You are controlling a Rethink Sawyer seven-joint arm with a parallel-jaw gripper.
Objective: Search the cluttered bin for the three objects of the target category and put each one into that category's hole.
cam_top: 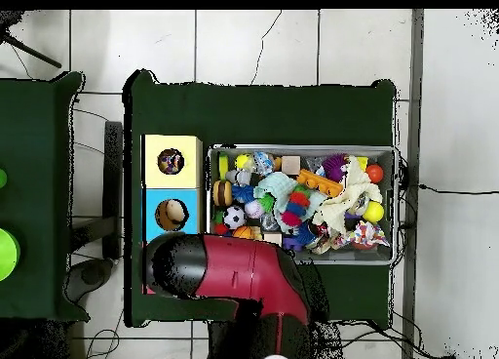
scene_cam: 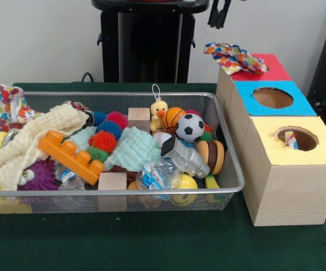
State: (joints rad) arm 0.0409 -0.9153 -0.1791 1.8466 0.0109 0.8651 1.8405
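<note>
The wire mesh bin [scene_cam: 152,95] is full of toys; it also shows in the overhead view [cam_top: 302,148]. One polka-dot fabric piece [scene_cam: 9,106] hangs over the bin's corner, at the far left in the front view, and shows in the overhead view [cam_top: 368,236]. A second polka-dot piece [scene_cam: 236,57] lies on the red-surrounded top of the box, covering that hole. A third piece [scene_cam: 290,139] sticks up inside the yellow-surrounded hole [scene_cam: 307,131], which also shows from overhead [cam_top: 171,161]. My gripper [scene_cam: 219,16] hangs at the top edge, above the second piece and apart from it.
The wood-grain box [scene_cam: 287,192] stands right of the bin, with a blue-surrounded hole [scene_cam: 272,97] in the middle. The bin holds a cream cloth [scene_cam: 33,141], a mint cloth [scene_cam: 132,148], an orange brick [scene_cam: 70,155], balls and wooden blocks. My red arm [cam_top: 234,272] covers the box's red end from overhead.
</note>
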